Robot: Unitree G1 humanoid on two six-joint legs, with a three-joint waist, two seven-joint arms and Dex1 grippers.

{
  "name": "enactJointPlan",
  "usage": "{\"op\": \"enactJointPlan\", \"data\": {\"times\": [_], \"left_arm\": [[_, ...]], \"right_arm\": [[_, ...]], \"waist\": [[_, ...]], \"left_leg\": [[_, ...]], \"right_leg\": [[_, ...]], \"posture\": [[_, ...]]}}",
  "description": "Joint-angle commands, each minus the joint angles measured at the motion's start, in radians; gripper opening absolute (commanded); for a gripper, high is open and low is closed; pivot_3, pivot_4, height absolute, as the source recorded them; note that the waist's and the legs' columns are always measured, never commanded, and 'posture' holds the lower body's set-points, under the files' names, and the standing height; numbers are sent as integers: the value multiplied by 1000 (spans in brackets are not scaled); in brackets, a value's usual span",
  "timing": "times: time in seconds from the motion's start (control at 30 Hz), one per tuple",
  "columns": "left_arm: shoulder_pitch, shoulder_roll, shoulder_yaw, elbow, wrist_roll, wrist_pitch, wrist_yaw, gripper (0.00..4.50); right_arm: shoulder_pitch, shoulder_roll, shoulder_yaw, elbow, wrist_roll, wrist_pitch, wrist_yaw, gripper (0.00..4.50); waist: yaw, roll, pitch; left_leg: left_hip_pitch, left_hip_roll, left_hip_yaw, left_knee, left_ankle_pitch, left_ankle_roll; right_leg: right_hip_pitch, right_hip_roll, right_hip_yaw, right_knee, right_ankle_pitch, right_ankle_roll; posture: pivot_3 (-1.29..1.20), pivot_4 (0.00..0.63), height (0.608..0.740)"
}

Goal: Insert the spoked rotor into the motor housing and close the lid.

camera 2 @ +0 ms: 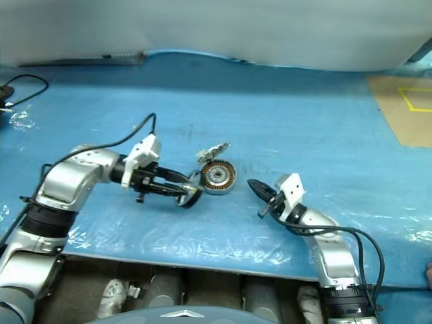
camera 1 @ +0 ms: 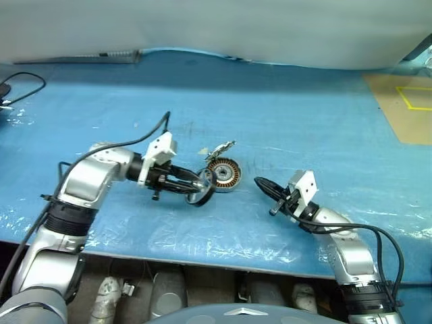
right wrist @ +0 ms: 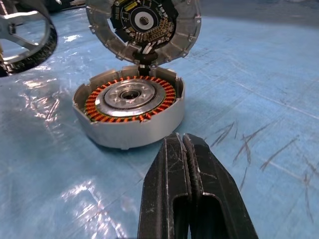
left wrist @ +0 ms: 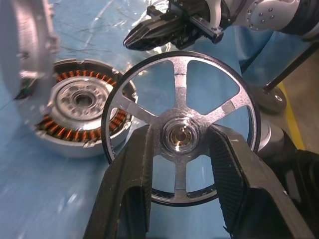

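Near the middle of the blue table (camera 1: 283,108), one motor housing (right wrist: 130,117) is seen, its one lid (right wrist: 143,27) hinged upright. One spoked rotor (left wrist: 180,133) is clamped at its hub by the left gripper (left wrist: 182,164) just beside it. The right gripper (right wrist: 184,149) is pressed together, empty. The rotor should be levelled, centred over the windings, then lowered
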Motion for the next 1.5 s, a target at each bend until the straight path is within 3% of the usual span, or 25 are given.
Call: {"op": "enactJointPlan", "data": {"times": [0.03,0.3,0.47,1.5], "left_arm": [[-53,-45,-56,-56,-3,5,56,1354],[-205,-154,-161,80,113,-43,206,1354],[-274,-148,-179,153,153,-36,226,1354],[-345,-115,-294,302,345,-203,183,1354]], "right_arm": [[20,-1,6,-17,8,-49,15,0],[27,0,27,-7,-1,-64,17,0],[34,9,48,-1,9,-77,40,0],[-28,17,104,71,-14,-84,62,0]], "waist": [[-4,0,0],[-15,0,0],[-20,0,0],[-18,0,0]], "left_leg": [[0,0,0,0,0,0],[-1,0,-1,2,1,1],[-1,0,-1,3,2,3],[-1,0,-3,8,2,4]], "right_leg": [[0,0,0,0,0,0],[0,0,0,0,0,0],[0,1,0,1,0,0],[3,0,0,2,0,0]], "posture": [[0,150,740],[0,150,740],[0,150,740],[0,150,740]]}}
